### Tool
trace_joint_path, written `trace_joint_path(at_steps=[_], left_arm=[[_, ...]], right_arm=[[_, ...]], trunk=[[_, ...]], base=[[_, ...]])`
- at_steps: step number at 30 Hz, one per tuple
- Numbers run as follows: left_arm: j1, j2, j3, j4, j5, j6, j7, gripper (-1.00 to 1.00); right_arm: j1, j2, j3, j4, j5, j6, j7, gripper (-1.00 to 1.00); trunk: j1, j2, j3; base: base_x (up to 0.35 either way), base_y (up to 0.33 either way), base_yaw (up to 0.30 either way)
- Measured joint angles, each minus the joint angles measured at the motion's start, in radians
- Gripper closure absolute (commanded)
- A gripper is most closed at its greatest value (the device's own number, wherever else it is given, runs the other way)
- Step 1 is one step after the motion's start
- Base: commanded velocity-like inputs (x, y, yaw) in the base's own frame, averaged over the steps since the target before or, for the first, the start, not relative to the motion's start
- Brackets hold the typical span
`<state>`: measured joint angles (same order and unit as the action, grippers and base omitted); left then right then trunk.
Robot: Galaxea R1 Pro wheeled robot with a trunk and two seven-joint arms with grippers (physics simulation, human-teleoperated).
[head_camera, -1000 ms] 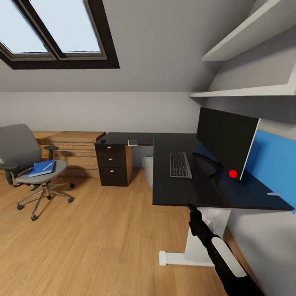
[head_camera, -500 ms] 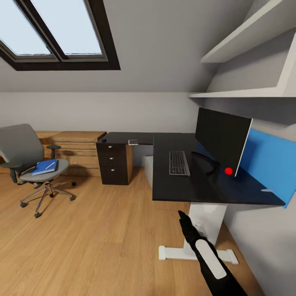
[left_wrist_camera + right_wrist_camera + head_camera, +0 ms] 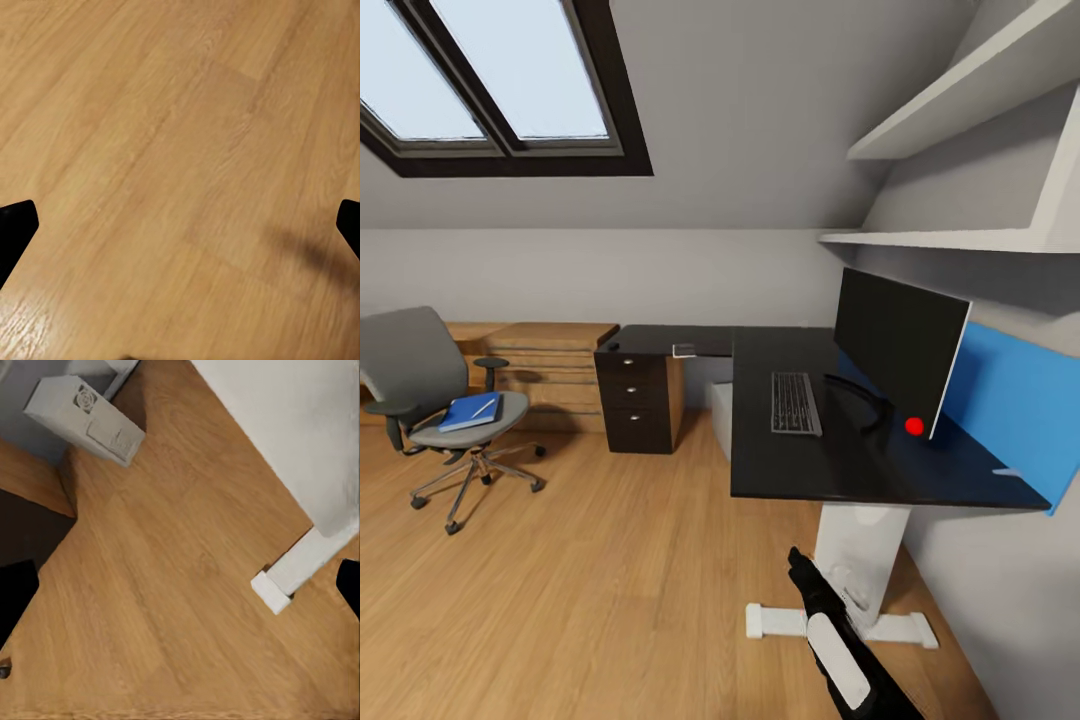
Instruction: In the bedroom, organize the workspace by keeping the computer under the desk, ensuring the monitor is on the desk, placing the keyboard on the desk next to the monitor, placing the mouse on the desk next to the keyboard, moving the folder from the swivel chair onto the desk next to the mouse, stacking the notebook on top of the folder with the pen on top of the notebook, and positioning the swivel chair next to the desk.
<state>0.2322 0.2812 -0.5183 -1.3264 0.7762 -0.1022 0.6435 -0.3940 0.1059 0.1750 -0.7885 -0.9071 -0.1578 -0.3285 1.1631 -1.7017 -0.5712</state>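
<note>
- Glossy black L-shaped desk (image 3: 800, 470) carries flat monitor (image 3: 895, 350) and slim keyboard (image 3: 795, 402).
- Blue folder (image 3: 468, 411) lies on grey fabric swivel chair (image 3: 420, 385).
- Both tools (left tool (image 3: 180, 225), right tool (image 3: 180, 585)) are seen spread over wood planks.

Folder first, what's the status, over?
Folder on chair, pen on top. Both grippers open, empty: left, right. Open floor between robot and chair.

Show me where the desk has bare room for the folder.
Bare black top on the desk lies between the keyboard and the near edge, and left of the keyboard. It is crowded by the monitor. The folder sits on the swivel chair.
</note>
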Motion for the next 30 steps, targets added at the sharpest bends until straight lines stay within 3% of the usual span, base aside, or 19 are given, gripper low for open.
trace_joint_path(at_steps=[4, 6, 8, 13, 17, 23, 26, 28, 30], left_arm=[[0.000, -0.002, 0.007, 0.001, 0.000, 0.001, -0.001, -1.00], [0.000, -0.003, 0.009, 0.003, 0.000, 0.003, -0.001, -1.00], [0.000, -0.005, 0.010, 0.007, 0.001, 0.003, -0.001, -1.00], [0.000, -0.015, 0.010, 0.016, 0.000, 0.003, -0.001, -1.00], [0.000, -0.021, 0.010, 0.018, -0.002, 0.002, -0.001, -1.00], [0.000, -0.024, 0.007, 0.019, -0.004, 0.002, -0.001, -1.00], [0.000, -0.024, 0.006, 0.019, -0.005, 0.002, -0.001, -1.00], [0.000, -0.024, 0.006, 0.019, -0.010, 0.001, 0.000, -1.00], [0.000, -0.025, 0.004, 0.019, -0.030, 0.001, 0.000, -1.00]], right_arm=[[0.000, -0.001, 0.093, 0.208, 0.134, -0.021, 0.001, -1.00], [0.001, -0.002, 0.141, 0.385, 0.236, -0.106, 0.004, -1.00], [0.001, -0.002, 0.159, 0.507, 0.278, -0.212, 0.005, -1.00], [0.002, 0.002, 0.175, 0.709, 0.309, -0.427, 0.014, -1.00], [0.006, -0.002, 0.178, 0.778, 0.320, -0.544, 0.019, -1.00], [0.010, -0.009, 0.185, 0.802, 0.339, -0.599, 0.024, -1.00], [0.014, -0.014, 0.209, 0.806, 0.395, -0.607, 0.036, -1.00], [0.019, -0.021, 0.226, 0.808, 0.456, -0.609, 0.047, -1.00], [0.021, -0.030, 0.234, 0.809, 0.499, -0.609, 0.053, -1.00]], trunk=[[-0.015, 0.028, 0.012], [-0.023, 0.042, 0.019], [-0.031, 0.056, 0.025], [-0.050, 0.091, 0.041], [-0.065, 0.119, 0.053], [-0.088, 0.161, 0.072], [-0.100, 0.182, 0.082], [-0.107, 0.196, 0.088], [-0.115, 0.210, 0.094]], base=[[0.000, 0.000, 0.000], [0.000, 0.000, 0.000], [0.000, 0.000, 0.000], [0.000, 0.000, 0.000], [0.000, 0.000, 0.000], [0.000, 0.000, 0.000], [0.000, 0.000, 0.000], [0.000, 0.000, 0.000], [0.000, 0.000, 0.000]])
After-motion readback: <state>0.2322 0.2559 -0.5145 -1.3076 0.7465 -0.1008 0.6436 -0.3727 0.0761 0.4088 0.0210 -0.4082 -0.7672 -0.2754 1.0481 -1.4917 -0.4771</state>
